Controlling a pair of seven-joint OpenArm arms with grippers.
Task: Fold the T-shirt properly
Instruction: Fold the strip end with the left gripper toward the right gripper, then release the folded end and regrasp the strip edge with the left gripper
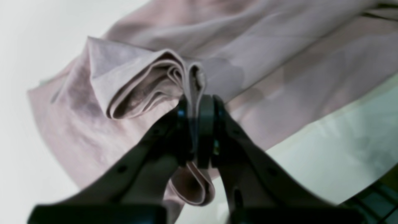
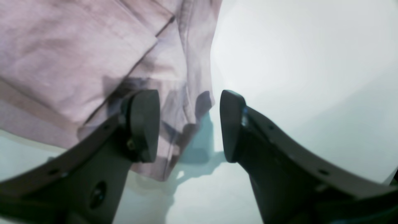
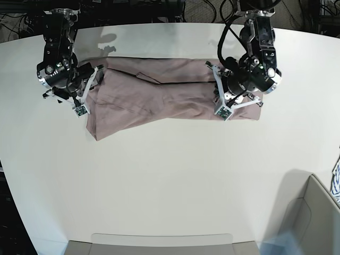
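White tabletop (image 3: 170,175) fills most of what we see, with the pink T-shirt (image 3: 159,95) lying long across its far half. Our left gripper (image 1: 195,124) leans over one end, pinching a bunched fold. Our right gripper (image 2: 189,124) stands spread wide over the other end's edge. Dark cables (image 3: 207,10) lie behind the table.

white table (image 3: 170,175), pink T-shirt (image 3: 159,95) lying on it
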